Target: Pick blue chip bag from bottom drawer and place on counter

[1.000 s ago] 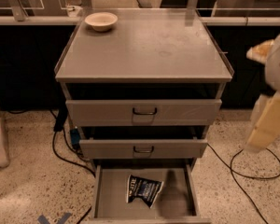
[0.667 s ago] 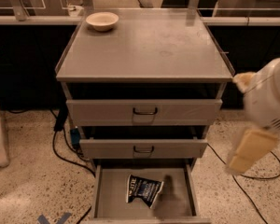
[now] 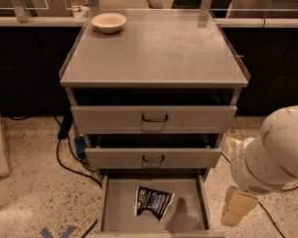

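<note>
A grey cabinet seen from above and in front. Its bottom drawer (image 3: 119,209) is pulled out, and the blue bag (image 3: 154,202) lies alone on the drawer floor near the middle, crumpled, with its dark printed panel facing up. The drawer's front edge is cut off by the bottom of the view.

The gripper (image 3: 241,208) hangs low at the right, outside the cabinet and just beyond the drawer's right wall. A cream block of it shows beneath the bulky white arm (image 3: 273,152), which hides part of the rest, and the jaws are released. The bag is to the left of the jaws at about the same height and apart from them.

Two drawers with dark handles, the upper (image 3: 114,119) and the middle (image 3: 114,158), sit up and to the left of the jaws, each slightly open, with their insides in shadow. Higher still is the flat table (image 3: 159,53) top, holding a pale bowl (image 3: 109,22) at its far left corner, well apart from the jaws. What the bowl holds cannot be made out.
</note>
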Robot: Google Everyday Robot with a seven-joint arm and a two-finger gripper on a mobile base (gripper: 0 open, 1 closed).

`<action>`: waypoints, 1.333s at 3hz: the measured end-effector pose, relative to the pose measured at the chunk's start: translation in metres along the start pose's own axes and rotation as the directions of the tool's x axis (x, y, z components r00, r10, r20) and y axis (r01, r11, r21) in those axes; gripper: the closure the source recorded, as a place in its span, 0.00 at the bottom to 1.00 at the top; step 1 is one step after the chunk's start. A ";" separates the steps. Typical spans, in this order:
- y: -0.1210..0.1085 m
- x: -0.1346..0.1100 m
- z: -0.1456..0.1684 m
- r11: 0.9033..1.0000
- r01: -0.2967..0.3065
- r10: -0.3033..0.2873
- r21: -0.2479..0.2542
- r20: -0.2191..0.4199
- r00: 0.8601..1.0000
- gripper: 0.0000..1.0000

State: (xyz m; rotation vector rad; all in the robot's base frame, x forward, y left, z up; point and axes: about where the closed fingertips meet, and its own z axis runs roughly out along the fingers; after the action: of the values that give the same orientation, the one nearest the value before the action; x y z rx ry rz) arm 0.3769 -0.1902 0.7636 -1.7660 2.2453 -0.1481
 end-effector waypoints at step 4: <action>0.012 -0.014 0.174 0.990 0.108 -0.104 -0.089 0.044 0.994 0.00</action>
State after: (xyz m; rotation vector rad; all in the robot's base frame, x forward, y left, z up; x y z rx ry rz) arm 0.4172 -0.1578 0.5966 -1.9189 2.1639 -0.0326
